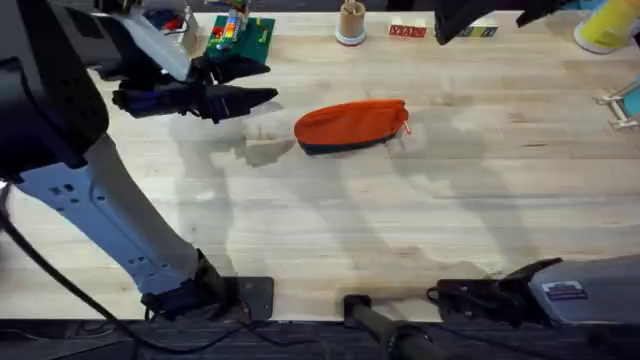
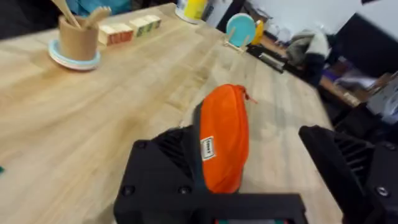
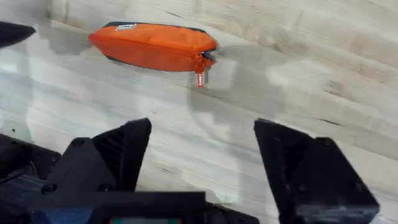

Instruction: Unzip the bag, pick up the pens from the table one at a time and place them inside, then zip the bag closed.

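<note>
The orange bag [image 1: 352, 125] lies on the table [image 1: 330, 230] near the middle, navy strip toward the front, zipper shut with its pull [image 3: 200, 78] at the right end. My left gripper [image 1: 255, 83] hovers open just left of the bag, pointing at it. In the left wrist view the bag [image 2: 224, 137] lies beyond the gap in the left gripper [image 2: 245, 138], untouched. My right gripper [image 3: 203, 127] is open with nothing between its fingers, above bare wood to the right of the bag [image 3: 152, 45]. The pens are out of view.
Along the far edge stand a cup of wooden sticks on a saucer [image 1: 351, 22], lettered blocks [image 1: 407, 31], a colourful toy on a green board [image 1: 238, 35] and a yellow bottle [image 1: 605, 25]. A dark blurred arm part [image 1: 480, 20] hangs at the top edge.
</note>
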Tool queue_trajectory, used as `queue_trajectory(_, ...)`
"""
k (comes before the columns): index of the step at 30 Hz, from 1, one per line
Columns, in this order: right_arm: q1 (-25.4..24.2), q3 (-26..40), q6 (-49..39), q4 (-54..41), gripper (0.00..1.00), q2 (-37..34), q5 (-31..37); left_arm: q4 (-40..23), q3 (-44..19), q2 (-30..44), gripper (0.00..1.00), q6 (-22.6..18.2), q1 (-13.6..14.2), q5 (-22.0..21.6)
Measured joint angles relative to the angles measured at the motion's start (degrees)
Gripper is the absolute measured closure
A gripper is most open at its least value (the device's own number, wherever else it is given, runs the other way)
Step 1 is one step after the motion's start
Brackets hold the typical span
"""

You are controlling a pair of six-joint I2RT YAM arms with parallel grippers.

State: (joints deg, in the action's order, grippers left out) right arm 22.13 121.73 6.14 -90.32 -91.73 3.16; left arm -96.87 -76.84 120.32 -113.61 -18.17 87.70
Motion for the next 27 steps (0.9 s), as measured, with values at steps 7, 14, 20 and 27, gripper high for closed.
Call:
queue_trajectory(7,0.0,0.0,-0.16,0.0,0.003,0.01,0.0,0.4,-0.02,-0.01,0.004,5.37,0.44,-0.33)
queue_trajectory(14,0.0,0.0,-0.18,0.0,0.003,0.01,0.02,-0.05,-0.02,-0.01,0.002,6.72,0.13,-2.98)
queue_trajectory(20,0.0,0.0,-0.16,0.0,0.004,-0.01,0.02,0.01,-0.02,-1.16,0.002,7.18,-1.3,-4.84)
queue_trajectory(27,0.0,0.0,-0.16,0.0,0.004,-0.01,0.02,-0.05,-0.04,-14.38,0.002,11.04,-2.43,-9.94)
